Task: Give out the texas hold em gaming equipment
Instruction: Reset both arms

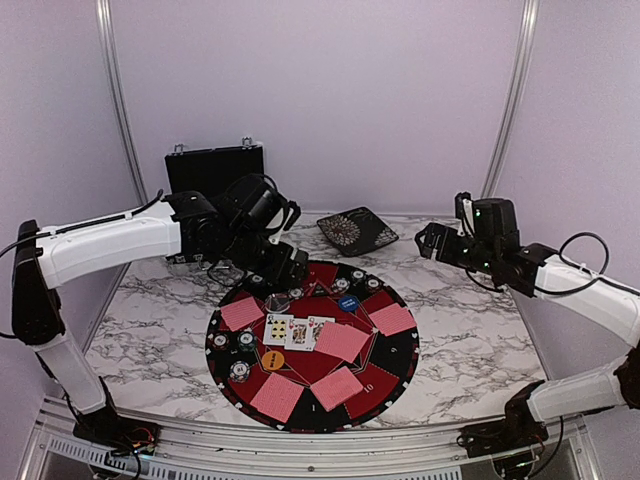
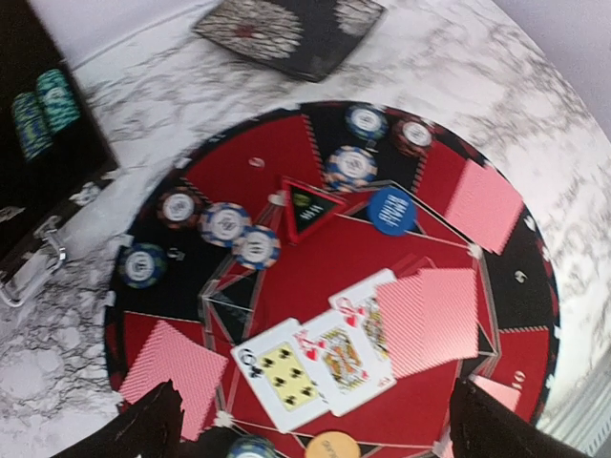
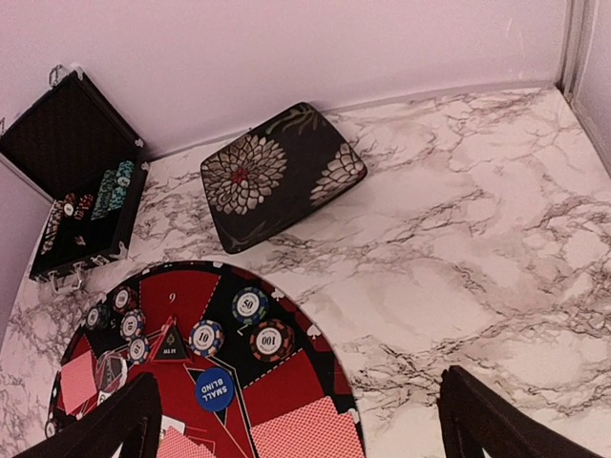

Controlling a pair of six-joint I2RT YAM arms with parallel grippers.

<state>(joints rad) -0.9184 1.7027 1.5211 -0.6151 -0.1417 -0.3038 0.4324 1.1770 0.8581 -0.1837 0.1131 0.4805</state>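
Dealing looks nearly complete: cards [image 1: 342,341], chips [image 2: 227,223] and buttons [image 2: 392,210] cover the mat [image 1: 404,352]; spare chips [image 3: 110,191] sit in the case [image 3: 72,157] behind it. Left tool [image 2: 320,425] over the mat and right tool [image 3: 296,420] beside it both stand released.

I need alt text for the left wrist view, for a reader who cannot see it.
Three face-up cards lie in a row on a round red-and-black mat, with red-backed cards, chips and a blue disc around them. An open black case sits left on the marble table; the open left gripper frames the bottom edge.
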